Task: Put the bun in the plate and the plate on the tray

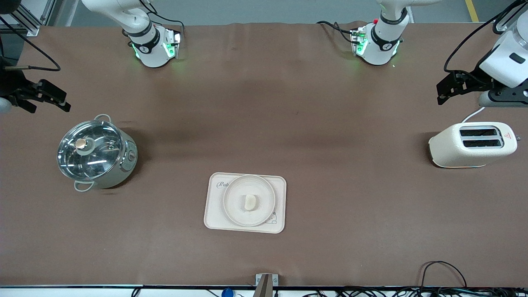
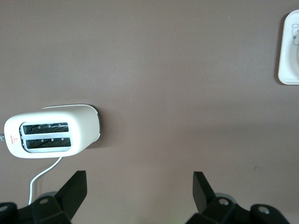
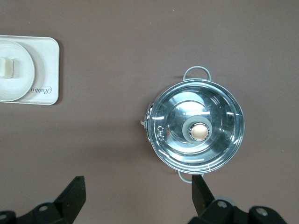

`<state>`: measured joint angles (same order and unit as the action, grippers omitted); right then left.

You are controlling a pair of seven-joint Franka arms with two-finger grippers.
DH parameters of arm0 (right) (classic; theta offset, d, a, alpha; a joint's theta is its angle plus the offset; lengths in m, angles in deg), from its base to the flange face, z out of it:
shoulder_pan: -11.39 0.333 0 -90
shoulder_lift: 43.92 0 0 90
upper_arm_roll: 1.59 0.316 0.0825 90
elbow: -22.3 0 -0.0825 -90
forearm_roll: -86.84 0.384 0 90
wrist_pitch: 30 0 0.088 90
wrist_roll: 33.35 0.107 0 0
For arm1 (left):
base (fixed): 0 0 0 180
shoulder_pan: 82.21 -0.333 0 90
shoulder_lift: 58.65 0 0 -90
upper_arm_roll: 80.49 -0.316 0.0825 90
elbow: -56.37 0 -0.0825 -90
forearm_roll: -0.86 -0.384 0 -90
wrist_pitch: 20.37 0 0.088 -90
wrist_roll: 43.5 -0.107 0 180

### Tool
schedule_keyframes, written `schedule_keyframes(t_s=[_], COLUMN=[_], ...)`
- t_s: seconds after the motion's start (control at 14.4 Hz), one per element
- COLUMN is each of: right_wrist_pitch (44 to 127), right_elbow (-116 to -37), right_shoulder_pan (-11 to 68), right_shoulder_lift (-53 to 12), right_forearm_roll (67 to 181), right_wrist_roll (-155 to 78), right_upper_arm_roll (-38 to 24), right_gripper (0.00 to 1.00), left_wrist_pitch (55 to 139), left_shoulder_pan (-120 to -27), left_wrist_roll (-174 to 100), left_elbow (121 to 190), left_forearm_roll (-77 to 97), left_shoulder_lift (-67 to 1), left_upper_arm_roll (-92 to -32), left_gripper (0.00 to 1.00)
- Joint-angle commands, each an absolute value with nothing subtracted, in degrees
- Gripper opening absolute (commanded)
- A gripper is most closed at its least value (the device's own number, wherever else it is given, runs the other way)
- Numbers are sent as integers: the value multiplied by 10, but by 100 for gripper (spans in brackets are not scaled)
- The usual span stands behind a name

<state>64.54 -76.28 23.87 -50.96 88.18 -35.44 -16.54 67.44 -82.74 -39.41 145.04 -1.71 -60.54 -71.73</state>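
The bun (image 1: 249, 202) lies on its side in the middle of the plate (image 1: 231, 206), and the plate sits on the tray (image 1: 214, 214), covering part of the "Rabbit" script and part of the little rabbit drawing. The tray is in the near middle of the table (image 1: 264, 123), well apart from everything else. Judging from how these lie, both parts of the task look done: bun in plate, plate on tray.

What remains, as I judge it, is only to keep clear and leave the stack alone. The plate sits a little toward the far edge of the tray, its rim close to that edge, so a knock could slide it off. Neither arm should cross low over the middle of the table.

The left gripper (image 1: 447, 88) hangs in the air at the left arm's end of the table, over bare table just beside the toaster (image 1: 472, 144); its fingers (image 2: 74, 189) are spread wide and hold nothing. The toaster's white cord (image 2: 39, 177) runs toward it, so any lift away should go straight up to avoid snagging.

The right gripper (image 1: 45, 97) hangs over the right arm's end of the table, near the steel pot (image 1: 97, 154) with its glass lid (image 3: 196, 126) and knob (image 3: 200, 131). Its fingers (image 3: 74, 191) are also spread apart and empty. The right arm is still moving; the left is almost still.
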Motion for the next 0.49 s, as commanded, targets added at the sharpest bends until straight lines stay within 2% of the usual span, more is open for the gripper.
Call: schedule_keyframes(t_s=[0.0,0.42], right_wrist_pitch=[628,625], right_elbow=[-719,-701], right_shoulder_pan=[234,228], right_shoulder_lift=[-503,-489], right_forearm_roll=[868,878], right_wrist_roll=[-356,-355], right_upper_arm_roll=[-153,-152], right_gripper=[100,100], left_wrist_pitch=[674,665], left_shoulder_pan=[-829,-829], left_wrist_roll=[-402,-402], left_elbow=[1446,1439], left_forearm_roll=[-7,-7], left_shoulder_lift=[-612,-612], left_upper_arm_roll=[-717,-718], left_gripper=[100,100])
